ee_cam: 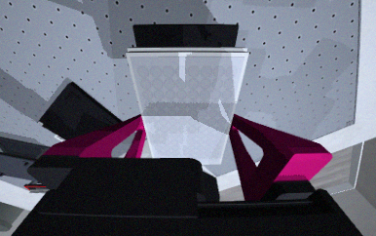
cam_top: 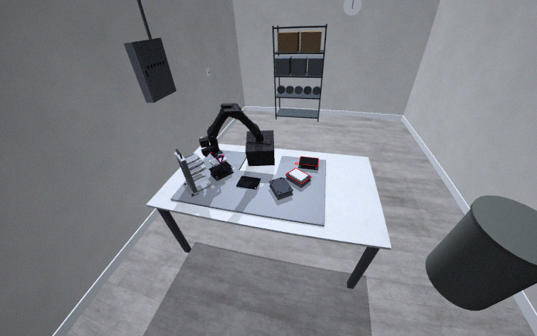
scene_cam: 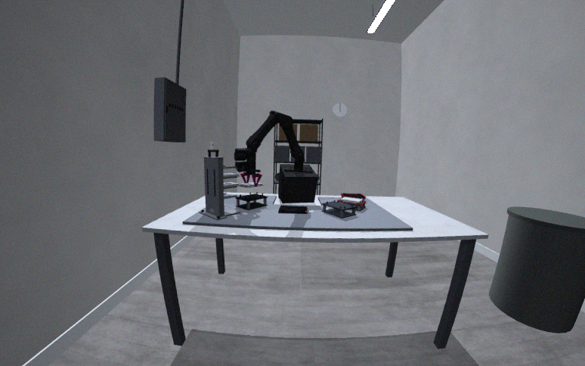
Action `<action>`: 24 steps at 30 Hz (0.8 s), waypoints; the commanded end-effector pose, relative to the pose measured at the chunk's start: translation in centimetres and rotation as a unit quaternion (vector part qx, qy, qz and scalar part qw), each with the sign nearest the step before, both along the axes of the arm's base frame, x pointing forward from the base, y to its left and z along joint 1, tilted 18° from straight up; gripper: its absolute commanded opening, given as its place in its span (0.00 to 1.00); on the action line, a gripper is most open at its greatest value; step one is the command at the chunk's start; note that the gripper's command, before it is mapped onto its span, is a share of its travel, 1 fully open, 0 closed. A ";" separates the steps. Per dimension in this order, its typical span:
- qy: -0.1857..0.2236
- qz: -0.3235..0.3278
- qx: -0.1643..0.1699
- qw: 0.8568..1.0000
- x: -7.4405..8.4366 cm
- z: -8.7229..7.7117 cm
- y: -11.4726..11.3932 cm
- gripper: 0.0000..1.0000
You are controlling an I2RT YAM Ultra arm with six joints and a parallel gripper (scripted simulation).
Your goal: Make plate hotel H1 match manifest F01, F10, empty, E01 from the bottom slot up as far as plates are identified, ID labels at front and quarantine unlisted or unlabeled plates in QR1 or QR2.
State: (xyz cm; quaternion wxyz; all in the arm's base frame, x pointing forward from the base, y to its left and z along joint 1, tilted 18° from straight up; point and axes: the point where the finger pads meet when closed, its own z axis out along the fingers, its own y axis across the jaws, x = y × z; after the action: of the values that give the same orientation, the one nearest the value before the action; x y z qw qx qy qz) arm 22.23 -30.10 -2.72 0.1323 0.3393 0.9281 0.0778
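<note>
Your wrist view is half blocked by the dark gripper body, and no label shows on the clear plate, a pale translucent rectangle. The magenta fingers clamp its two long sides, so the gripper is pinching it. The exterior view shows you the plate held level above the black nest, just beside the plate hotel.
</note>
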 end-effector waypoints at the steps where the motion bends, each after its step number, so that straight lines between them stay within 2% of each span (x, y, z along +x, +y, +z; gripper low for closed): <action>1: -0.004 -0.001 -0.007 1.000 0.1 0.5 -0.3 0.86; 24: -0.004 -0.001 -0.007 1.000 0.2 0.1 -0.1 0.86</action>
State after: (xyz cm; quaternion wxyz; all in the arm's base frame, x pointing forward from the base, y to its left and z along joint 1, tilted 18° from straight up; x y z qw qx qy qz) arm 22.33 -29.84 -2.99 0.1325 0.3391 0.9281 0.0779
